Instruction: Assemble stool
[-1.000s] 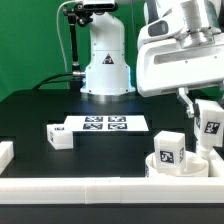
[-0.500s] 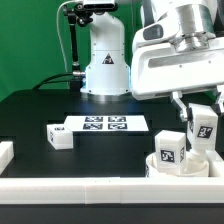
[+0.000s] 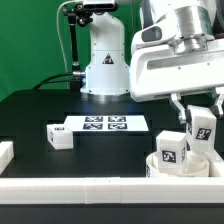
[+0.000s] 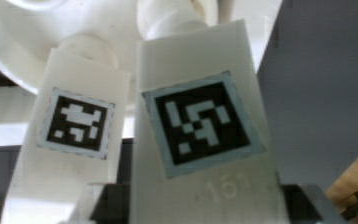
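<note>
Currently fitting a leg, near right.
I am gripping the held leg [image 3: 204, 134] upright in the claw [image 3: 203, 112] over the seat [image 3: 156, 166], beside the standing leg [image 3: 170, 150], aligning it for insertion.

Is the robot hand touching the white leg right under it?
Touching. The exterior view shows the leg clamped between the two fingers of the hand.

Legible text: 151 on the held leg; square tags [image 4: 199, 120] on legs [image 4: 202, 60].
</note>
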{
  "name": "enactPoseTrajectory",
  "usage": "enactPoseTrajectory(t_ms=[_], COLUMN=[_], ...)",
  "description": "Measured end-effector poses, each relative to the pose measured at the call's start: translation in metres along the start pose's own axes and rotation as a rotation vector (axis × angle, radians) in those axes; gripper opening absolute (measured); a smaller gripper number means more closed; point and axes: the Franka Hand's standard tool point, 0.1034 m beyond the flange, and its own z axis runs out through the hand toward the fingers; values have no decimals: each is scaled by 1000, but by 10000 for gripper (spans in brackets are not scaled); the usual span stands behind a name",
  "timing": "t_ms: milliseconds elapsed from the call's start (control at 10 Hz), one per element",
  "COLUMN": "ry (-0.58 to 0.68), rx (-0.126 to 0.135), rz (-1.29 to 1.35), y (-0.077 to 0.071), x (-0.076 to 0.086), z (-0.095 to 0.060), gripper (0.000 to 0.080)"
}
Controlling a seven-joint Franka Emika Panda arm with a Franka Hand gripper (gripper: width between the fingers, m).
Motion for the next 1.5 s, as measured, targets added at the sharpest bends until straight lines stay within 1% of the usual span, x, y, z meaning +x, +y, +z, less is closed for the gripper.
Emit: enactPoseTrajectory(t_ms=[600,1000,1300,1500], ry=[-3,57,69,68], rx=[-5,-16,-25,-24], rz=[-2,-1,15,17], y=[2,7,18,17], x=[-9,-7,-7,-6], z=[5,5,4,4], gripper=[327,327,327,327])
